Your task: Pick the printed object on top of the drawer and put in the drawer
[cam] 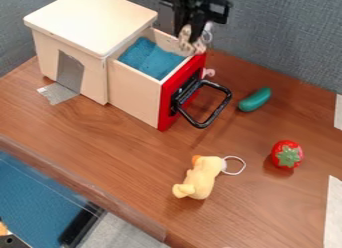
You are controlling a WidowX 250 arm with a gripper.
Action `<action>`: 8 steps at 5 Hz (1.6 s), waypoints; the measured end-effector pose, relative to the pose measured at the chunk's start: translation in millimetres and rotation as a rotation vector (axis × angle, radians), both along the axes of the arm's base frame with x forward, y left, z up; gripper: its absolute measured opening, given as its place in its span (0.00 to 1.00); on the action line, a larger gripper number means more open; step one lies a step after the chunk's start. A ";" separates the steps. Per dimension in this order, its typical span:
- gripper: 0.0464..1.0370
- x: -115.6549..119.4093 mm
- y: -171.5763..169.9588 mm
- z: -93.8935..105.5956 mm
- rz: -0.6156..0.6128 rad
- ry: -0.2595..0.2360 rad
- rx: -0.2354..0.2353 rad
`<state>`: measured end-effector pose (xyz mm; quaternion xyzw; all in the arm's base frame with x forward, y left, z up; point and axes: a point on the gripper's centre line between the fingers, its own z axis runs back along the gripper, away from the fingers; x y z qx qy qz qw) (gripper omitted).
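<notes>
The black gripper (191, 33) is at the top of the view, pointing down over the far right corner of the open drawer. It is shut on a spotted, cream-and-brown printed object (184, 41), partly hidden by the fingers, with a small ring beside it. The object is at the drawer's back wall near the red front; whether it touches the rim, I cannot tell. The wooden drawer (137, 96) is pulled out, with blue cloth (152, 59) lining its inside.
A black handle (221, 109) juts from the drawer's red front, with a small pink thing (209, 72) behind it. The cabinet top (90, 22) is at the left. On the table (120, 152) lie a green toy (254, 99), a strawberry (287, 155) and a yellow plush (199, 179).
</notes>
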<state>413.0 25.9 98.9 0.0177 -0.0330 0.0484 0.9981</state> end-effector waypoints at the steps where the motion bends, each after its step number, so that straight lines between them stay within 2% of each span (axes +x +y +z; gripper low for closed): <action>1: 0.19 -11.5 1.2 -7.4 0.010 0.021 -0.013; 3: 0.19 -31.4 0.5 -5.9 0.020 0.025 -0.004; 4: 0.19 -32.1 2.0 -6.2 0.035 0.028 0.005; 5: 0.25 -34.5 3.7 -5.7 0.035 0.047 0.012; 7: 0.84 -37.5 24.0 -6.8 0.072 0.059 0.008; 8: 0.97 -37.9 23.2 -6.8 0.068 0.061 -0.001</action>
